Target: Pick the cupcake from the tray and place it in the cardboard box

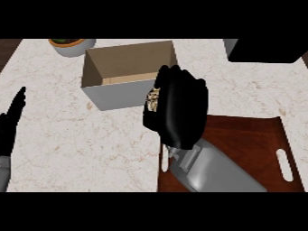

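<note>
Right hand (179, 108): fingers curled, closed round the cupcake (153, 98). Only a small tan and yellow patch of the cupcake shows, at the hand's left edge; the rest is hidden behind the black fingers. The hand's back faces the view, fingertips toward the far side of the counter (63, 135).

Position: the hand overlaps the near right corner of the cardboard box (126, 72) and extends to the far left corner of the tray (249, 135). The cupcake is off the tray. It sits at the box's near right corner, level with the front wall; I cannot tell whether it is over the opening or just outside it.

Right forearm (209, 169): grey, runs from the lower edge up across the left part of the tray.

Cardboard box: open top, brown inner walls, pale grey front face. No contents visible inside.

Tray: dark reddish brown, with a white handle slot (284, 164) near its right edge.

Left hand (3, 131): at the left edge, fingers straight and pointing away, holding nothing, well apart from the box.

Far edge of counter: grey pot with greenery (69, 45) left of the box; black block (269, 49) at the right.
</note>
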`<state>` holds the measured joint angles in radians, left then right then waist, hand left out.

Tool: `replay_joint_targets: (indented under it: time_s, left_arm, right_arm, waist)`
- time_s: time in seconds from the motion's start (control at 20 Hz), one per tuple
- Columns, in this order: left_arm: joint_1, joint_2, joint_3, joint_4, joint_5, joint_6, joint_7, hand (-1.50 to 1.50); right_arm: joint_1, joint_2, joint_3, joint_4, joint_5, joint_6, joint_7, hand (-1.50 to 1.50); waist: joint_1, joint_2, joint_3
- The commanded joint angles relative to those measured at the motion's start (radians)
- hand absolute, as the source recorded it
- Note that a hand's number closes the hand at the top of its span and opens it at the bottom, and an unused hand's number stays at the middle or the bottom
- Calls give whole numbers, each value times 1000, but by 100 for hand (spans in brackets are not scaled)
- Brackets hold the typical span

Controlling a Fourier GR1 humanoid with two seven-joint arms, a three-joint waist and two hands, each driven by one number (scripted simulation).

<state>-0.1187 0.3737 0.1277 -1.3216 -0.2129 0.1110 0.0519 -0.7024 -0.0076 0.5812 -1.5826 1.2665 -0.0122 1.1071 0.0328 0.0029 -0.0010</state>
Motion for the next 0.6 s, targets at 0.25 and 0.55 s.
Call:
replay_joint_targets:
  time_s: [0.25,0.55]
  left_arm:
    - [-62,14,-1,9,-5,-23,38,0]
    - [-85,-12,-14,16,-11,-13,25,0]
  right_arm:
    - [-306,7,-152,327,-207,-227,124,150]
    - [-418,7,-289,599,-324,-378,-47,150]
  waist:
    - [35,12,0]
    - [39,19,0]
